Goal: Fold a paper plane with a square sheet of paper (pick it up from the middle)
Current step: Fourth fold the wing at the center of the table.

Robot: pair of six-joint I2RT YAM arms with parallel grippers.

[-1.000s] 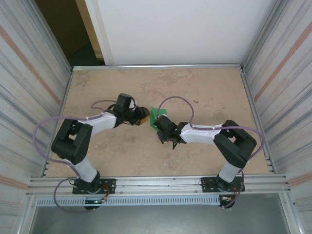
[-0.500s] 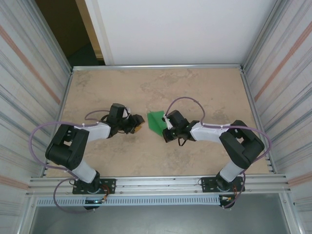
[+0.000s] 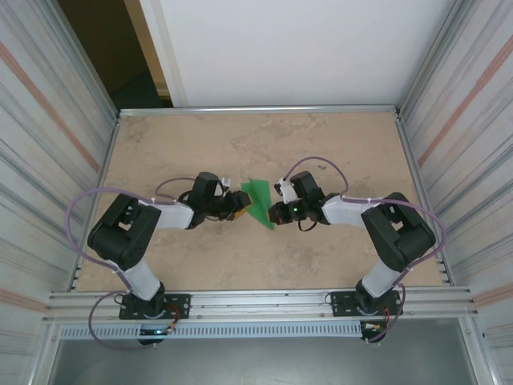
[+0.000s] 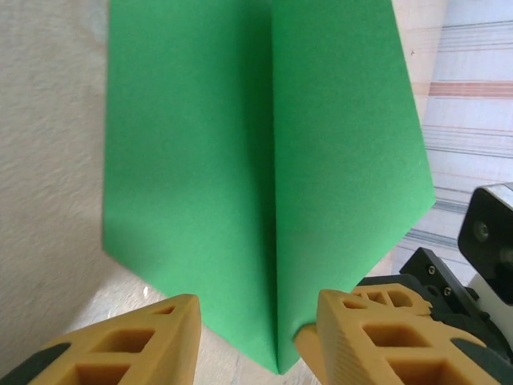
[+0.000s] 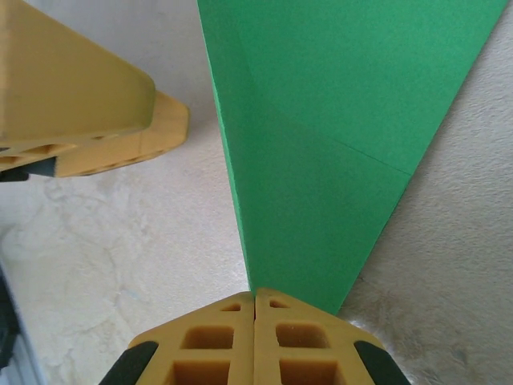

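Note:
The square sheet of paper (image 3: 258, 199) is bright green and folded into a pointed shape with a centre crease, held off the table's middle between both grippers. My right gripper (image 3: 274, 213) is shut on its folded edge; in the right wrist view the paper (image 5: 321, 160) rises out of the closed fingertips (image 5: 272, 309) of that gripper (image 5: 255, 293). My left gripper (image 3: 238, 205) is open at the paper's left side. In the left wrist view the paper's (image 4: 264, 160) pointed end hangs between the spread fingers of the gripper (image 4: 256, 309), close to the right finger (image 4: 377, 337).
The beige table (image 3: 337, 144) is boxed in by striped white walls on the left (image 3: 48, 160) and right (image 3: 469, 160), a white panel at the back (image 3: 296, 48), and a metal rail (image 3: 256, 301) at the near edge. The left gripper's fingers (image 5: 88, 104) stand beside the paper.
The right gripper has turned the paper nearly on the spot. The left gripper pulled back, then came right up to the paper's edge.

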